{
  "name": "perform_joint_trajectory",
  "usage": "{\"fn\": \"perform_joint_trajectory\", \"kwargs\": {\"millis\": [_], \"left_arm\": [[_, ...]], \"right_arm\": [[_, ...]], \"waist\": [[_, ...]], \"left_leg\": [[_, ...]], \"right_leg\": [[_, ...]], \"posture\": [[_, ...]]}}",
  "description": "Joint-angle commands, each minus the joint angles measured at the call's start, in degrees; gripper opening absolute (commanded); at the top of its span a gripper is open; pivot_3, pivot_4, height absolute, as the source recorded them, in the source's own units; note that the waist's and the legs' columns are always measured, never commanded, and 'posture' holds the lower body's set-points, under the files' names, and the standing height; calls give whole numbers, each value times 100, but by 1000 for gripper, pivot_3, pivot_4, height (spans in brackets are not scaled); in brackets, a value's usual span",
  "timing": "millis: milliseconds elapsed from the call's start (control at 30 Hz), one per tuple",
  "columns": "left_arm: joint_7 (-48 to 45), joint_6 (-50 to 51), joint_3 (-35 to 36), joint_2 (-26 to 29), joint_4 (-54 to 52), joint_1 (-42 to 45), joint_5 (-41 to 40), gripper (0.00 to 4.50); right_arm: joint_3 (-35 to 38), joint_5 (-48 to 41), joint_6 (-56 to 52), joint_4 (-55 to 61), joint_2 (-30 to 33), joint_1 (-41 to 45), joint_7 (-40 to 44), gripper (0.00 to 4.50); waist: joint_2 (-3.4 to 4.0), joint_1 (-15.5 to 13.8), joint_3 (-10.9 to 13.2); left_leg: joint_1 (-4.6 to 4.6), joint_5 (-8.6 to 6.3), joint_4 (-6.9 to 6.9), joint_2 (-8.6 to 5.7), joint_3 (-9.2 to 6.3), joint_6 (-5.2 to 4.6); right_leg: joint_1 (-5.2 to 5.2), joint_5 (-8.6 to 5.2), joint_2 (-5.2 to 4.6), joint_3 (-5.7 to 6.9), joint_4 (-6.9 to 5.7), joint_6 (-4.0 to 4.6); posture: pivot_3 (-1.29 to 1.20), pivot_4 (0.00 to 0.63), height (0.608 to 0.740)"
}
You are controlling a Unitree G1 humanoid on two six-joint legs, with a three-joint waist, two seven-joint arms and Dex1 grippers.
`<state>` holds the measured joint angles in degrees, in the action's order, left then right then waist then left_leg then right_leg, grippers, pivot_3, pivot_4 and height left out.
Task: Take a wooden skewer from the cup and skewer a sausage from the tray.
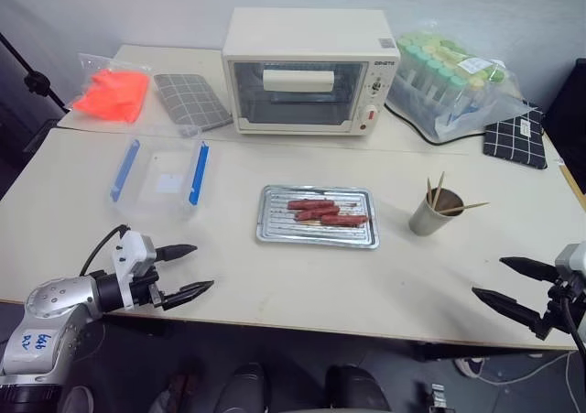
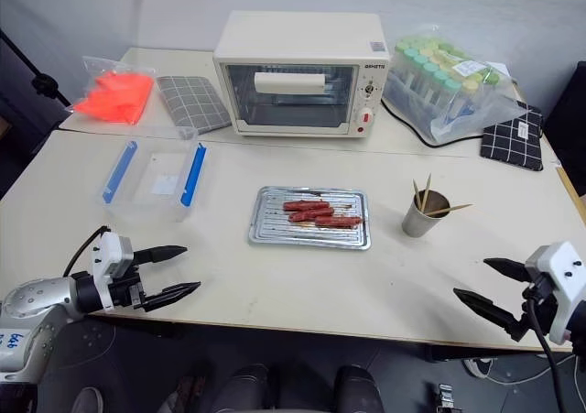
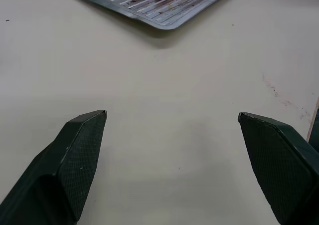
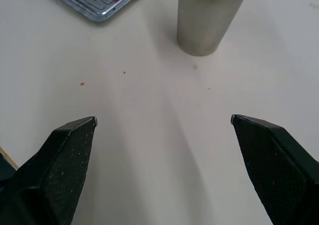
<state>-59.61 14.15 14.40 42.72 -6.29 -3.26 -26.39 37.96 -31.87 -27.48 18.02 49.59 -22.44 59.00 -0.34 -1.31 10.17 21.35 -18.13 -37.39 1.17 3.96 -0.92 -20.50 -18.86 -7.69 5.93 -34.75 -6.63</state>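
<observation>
My right tool (image 1: 515, 285) hangs over the near right edge of the bench (image 1: 275, 285), its two black prongs wide apart and holding nothing. My left tool (image 1: 188, 270) hangs over the near left edge, prongs just as wide apart, also empty.

The cup (image 1: 433, 213) stands ahead of my right tool and a little toward the middle, well apart from it, with several skewers (image 1: 438, 190) fanning out of its mouth; one leans far over toward the right. The tray (image 1: 318, 217) lies near the middle of the bench, left of the cup, with the three sausages (image 1: 317, 211) lying side by side on its ridged base.

The job has not begun, so the step in hand, as I judge it, is fetching one skewer with the right tool. I should come in from above the cup and narrow the prongs before arriving, so that only one stick sits between them. The leaning skewer looks easiest to single out. The metal cup is likely light, so I should lift the stick along its own line, or the cup may tip.
</observation>
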Motion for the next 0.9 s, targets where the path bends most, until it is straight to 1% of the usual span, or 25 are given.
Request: {"fn": "perform_joint_trajectory", "kwargs": {"millis": [33,167,300,367,467,700,800,900], "left_arm": [[-42,-244,-60,-2,-100,-62,117,4483],[12,-106,-108,-5,-60,-118,105,4483],[18,-181,-129,-11,35,-112,134,4483],[-54,-175,-140,-8,114,-77,93,4483],[-136,-335,-152,-8,226,-15,133,4483],[-177,-439,-267,-142,362,179,109,4483],[-237,-165,-186,-151,306,392,-169,4483],[-419,285,-181,-83,233,801,-571,4483]], "right_arm": [[154,-2,79,63,26,1,18,4500],[122,10,87,65,7,21,-2,4500],[97,-11,30,68,-46,37,-66,4500],[111,-175,-134,112,-88,45,-81,4500],[121,-124,-110,212,-169,32,-216,4500],[197,-179,-78,608,-713,-182,-693,4500],[295,-421,-170,867,-1025,-137,-1032,4500],[348,-836,-313,1166,-1453,101,-1633,4500]], "waist": [[0,0,0],[0,3,0],[1,0,0],[0,0,0],[2,0,1],[4,-3,1],[3,-3,1],[4,0,1]], "left_leg": [[0,0,0,0,0,0],[0,0,0,0,1,0],[0,0,0,2,2,0],[-1,0,0,2,2,0],[0,-1,1,2,2,1],[-1,-2,3,3,6,3],[0,-1,2,5,6,4],[-2,0,1,7,6,6]], "right_leg": [[0,0,0,0,0,0],[-1,0,1,0,0,0],[-1,0,0,0,0,0],[-1,0,-2,-1,1,0],[-1,0,-3,0,1,0],[-4,0,-3,1,1,0],[-5,0,-2,0,-1,0],[-6,0,-3,-1,-6,0]], "posture": [[0,150,740],[0,150,740],[0,150,740],[0,150,740],[0,150,740],[0,150,740],[0,150,740],[0,150,740]]}}
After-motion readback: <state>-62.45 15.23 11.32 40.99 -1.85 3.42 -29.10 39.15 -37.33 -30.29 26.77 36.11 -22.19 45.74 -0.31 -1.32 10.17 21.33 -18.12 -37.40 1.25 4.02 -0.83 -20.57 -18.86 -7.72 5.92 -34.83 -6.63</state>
